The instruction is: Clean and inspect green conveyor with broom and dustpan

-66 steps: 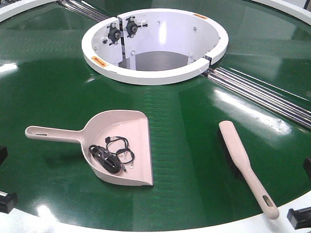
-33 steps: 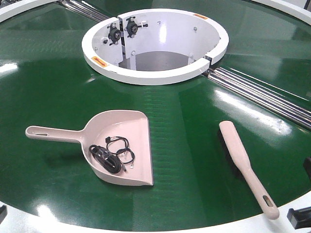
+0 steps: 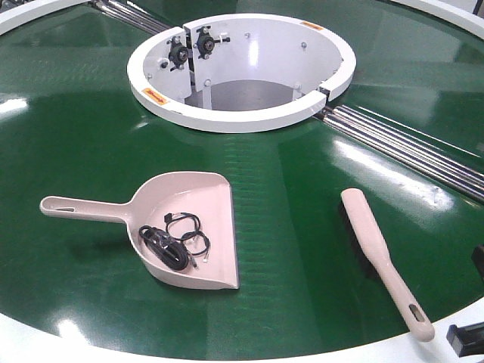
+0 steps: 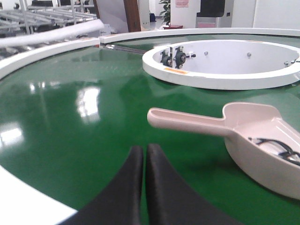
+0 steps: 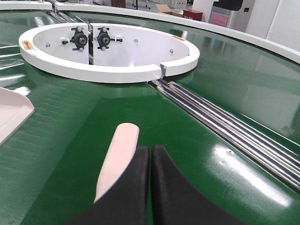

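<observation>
The dustpan (image 3: 189, 227) lies on the green conveyor (image 3: 302, 189) at the front left, handle to the left, with a coiled black cable (image 3: 175, 242) inside. The broom (image 3: 376, 255) lies at the front right, bristles down, slotted handle end toward the near edge. In the left wrist view my left gripper (image 4: 144, 148) is shut and empty, a little short of the dustpan (image 4: 262, 136) handle. In the right wrist view my right gripper (image 5: 151, 149) is shut and empty, just right of the broom (image 5: 118, 157). Neither gripper touches its tool.
The white cylindrical hub (image 3: 242, 113) stands at the back centre. Steel roller bars (image 3: 408, 147) run from the hub to the right, also in the right wrist view (image 5: 220, 122). The belt's white rim (image 3: 45, 344) runs along the near edge.
The black parts of my left arm at the lower left of the front view have slid down out of the frame. The dustpan and the broom have not moved.
</observation>
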